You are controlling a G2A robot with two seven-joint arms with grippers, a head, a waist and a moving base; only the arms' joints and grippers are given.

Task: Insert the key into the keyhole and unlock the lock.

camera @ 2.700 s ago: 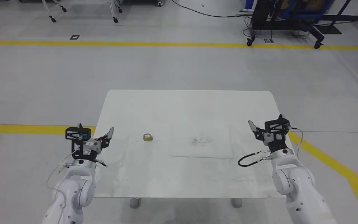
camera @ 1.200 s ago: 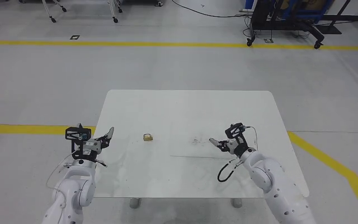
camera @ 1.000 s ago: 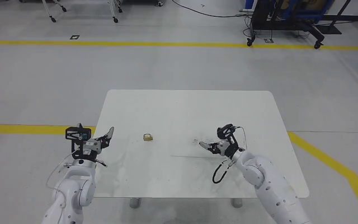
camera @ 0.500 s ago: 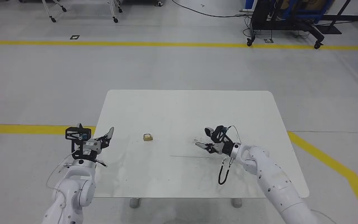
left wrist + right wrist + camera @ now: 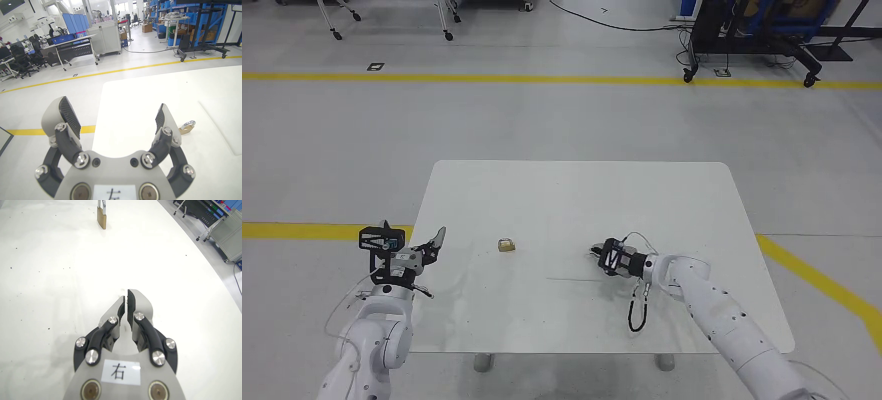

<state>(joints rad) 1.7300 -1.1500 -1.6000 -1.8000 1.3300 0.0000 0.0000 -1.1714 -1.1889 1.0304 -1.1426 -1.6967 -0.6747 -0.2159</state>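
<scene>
On the pale floor stands a white table point(image 5: 572, 190), a broad rectangle with rounded corners and a smooth matt top that is peppered with tiny dark specks point(image 5: 11, 267) in the right wrist view. A thin white sheet point(image 5: 572, 265), flat and square-edged, lies on the table's near middle and is barely raised above the surface. The left gripper point(image 5: 113, 111) hangs at the table's left edge, one finger over the floor and the other over the tabletop. Its pale grey shells carry black ribbed pads point(image 5: 69, 115) on black links fixed with bright round screws. Those fingers are spread wide, with nothing between them and nothing touching them. The right gripper point(image 5: 602, 254) is of the same build and sits low over the sheet near the table's centre, pointing towards the lock. Its two ribbed pads point(image 5: 130, 306) are drawn nearly together, leaving only a narrow gap between the tips and more farther back. Whether anything thin is pinched at the tips cannot be made out. The padlock point(image 5: 506, 245) stands upright on the bare tabletop left of the sheet, between the two grippers and well apart from both. It has a small blocky brass body with a dull golden sheen and a curved, polished silver shackle point(image 5: 101, 203), which points upward.
</scene>
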